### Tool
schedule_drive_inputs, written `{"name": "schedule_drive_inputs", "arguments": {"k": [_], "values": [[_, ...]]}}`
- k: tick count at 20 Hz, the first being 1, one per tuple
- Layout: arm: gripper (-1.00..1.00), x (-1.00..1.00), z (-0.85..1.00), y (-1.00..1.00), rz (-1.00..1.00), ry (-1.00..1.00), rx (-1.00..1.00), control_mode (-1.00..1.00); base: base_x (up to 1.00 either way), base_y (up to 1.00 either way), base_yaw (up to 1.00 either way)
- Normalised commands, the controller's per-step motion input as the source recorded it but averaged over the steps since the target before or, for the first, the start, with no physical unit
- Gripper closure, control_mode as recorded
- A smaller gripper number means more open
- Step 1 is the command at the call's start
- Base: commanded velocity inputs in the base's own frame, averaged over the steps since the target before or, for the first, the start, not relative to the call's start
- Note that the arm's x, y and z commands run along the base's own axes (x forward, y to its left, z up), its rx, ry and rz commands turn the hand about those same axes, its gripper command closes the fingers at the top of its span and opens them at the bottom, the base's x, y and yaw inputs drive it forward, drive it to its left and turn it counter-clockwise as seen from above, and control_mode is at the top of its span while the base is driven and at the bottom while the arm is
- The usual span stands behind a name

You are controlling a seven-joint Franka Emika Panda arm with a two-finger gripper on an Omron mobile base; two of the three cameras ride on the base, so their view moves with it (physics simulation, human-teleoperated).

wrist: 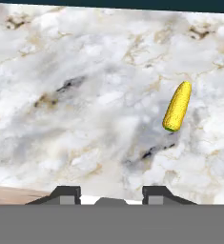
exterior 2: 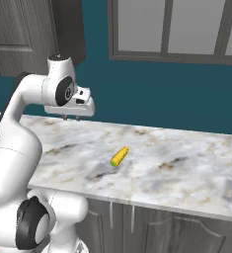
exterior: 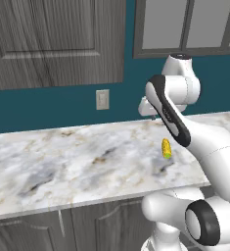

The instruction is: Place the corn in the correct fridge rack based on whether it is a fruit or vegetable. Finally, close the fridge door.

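- I have the corn (wrist: 177, 106) lying loose on the marble tabletop (exterior: 62, 162), roughly mid-depth between the teal wall and the near edge, with nothing touching it.
- My end effector (exterior 2: 71, 117) hangs above the tabletop, toward the wall side, pointing down. It is well clear of the surface and carries nothing.
- In the hand view the two dark fingertips (wrist: 66, 194) stand apart with bare marble between them. As far as I can judge, that is a wide gap, so I take them as open and empty, spread for a grab.
- The relation that matters: from the right base view the cob lies to the right of the end effector and nearer the tabletop's front edge. In the hand view it sits up and to the right of the fingertips, off the centre line.
- Its long axis runs on a diagonal in the hand view, greenish end toward the fingertips and pointed yellow tip away.
- My judgement: I need to shift over it, turn the wrist so the fingers cross the narrow width, keep them open, then descend.
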Motion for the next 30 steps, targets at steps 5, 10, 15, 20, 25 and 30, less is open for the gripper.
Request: {"name": "schedule_drive_inputs", "arguments": {"k": [5, 10, 15, 20, 25, 30], "values": [[-1.0, -0.1, -0.17, -0.48, -0.2, 0.05, 0.05, -1.0, 0.0, 0.0, 0.0], [-1.0, -0.01, -0.71, -0.97, -0.37, 0.22, 0.08, -1.0, 0.0, 0.0, 0.0], [-1.0, 0.27, -0.73, -0.28, -0.25, 0.24, 0.01, -1.0, 0.0, 0.0, 0.0], [-1.0, 0.22, -0.52, -0.01, -0.15, 0.12, 0.0, -1.0, 0.0, 0.0, 0.0], [-1.0, 0.16, -0.76, -0.15, -0.1, 0.08, 0.0, -1.0, 0.0, 0.0, 0.0], [-1.0, 0.36, -0.57, -0.23, -0.09, 0.06, 0.0, -1.0, 0.0, 0.0, 0.0]]}}
